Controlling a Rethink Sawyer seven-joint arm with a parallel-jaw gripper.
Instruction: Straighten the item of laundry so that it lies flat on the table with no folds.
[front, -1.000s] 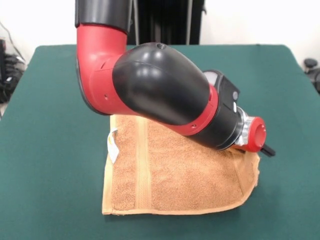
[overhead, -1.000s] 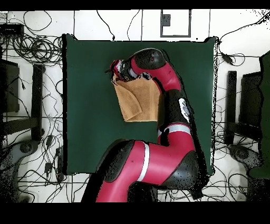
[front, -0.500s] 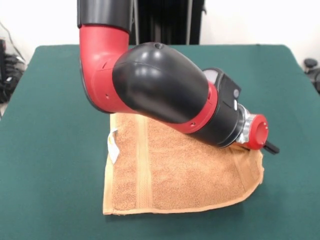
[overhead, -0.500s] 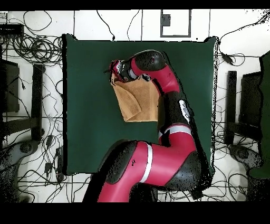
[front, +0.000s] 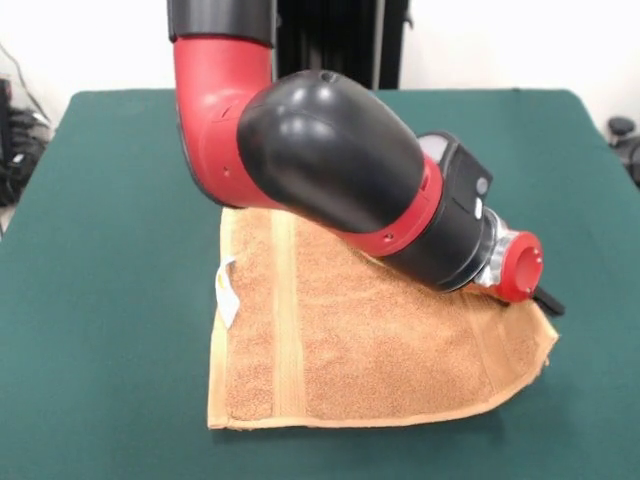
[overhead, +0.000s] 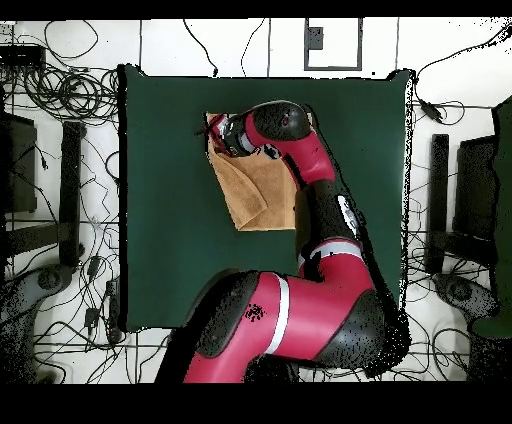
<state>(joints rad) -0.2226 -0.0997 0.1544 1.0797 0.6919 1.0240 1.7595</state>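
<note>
Orange-tan towel (front: 380, 345) on green table (front: 100, 200), 1 corner lifted, unflattened.

Pale floor (overhead: 60, 290) strewn with black cables (overhead: 70, 95) (dark stands alongside), white wall (front: 90, 45) behind.

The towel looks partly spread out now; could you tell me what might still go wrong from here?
1. The gripper sits at the towel's right corner; if that corner slips free, it may fold back.
2. The overhead view shows a fold along the towel's lower left edge, which dragging one corner may not undo.
3. The arm hides the towel's far part.
</note>
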